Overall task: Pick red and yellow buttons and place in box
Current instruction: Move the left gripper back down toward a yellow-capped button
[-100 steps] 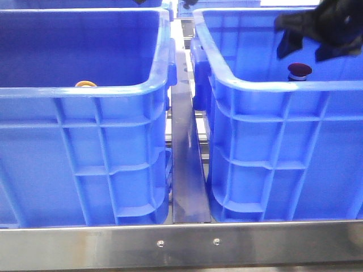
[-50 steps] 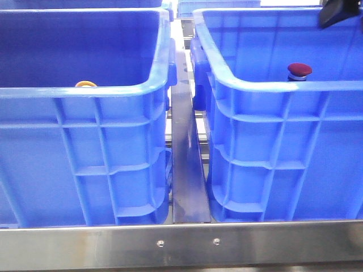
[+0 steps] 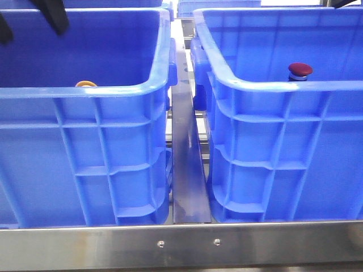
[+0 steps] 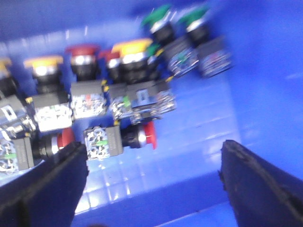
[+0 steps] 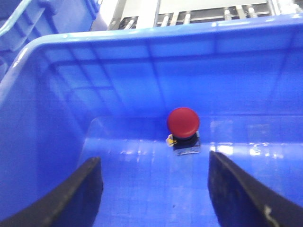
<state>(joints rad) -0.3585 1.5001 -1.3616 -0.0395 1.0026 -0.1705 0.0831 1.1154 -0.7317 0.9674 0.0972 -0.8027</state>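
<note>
Since half a second earlier your right arm had lifted almost out of the front view, and your left pincer (image 3: 34, 20) had come into view over the left crate (image 3: 85, 90). Its fingers (image 4: 42, 189) were spread and empty above the heap of buttons. Nearest them lay a red-capped button (image 4: 135, 137) on its side, its long axis running across the gap, with a yellow-capped one (image 4: 132, 49) further off. Your right pincer (image 5: 151, 189) also hung spread, above the box (image 3: 283, 88), where one red button (image 5: 183, 124) stood upright.
</note>
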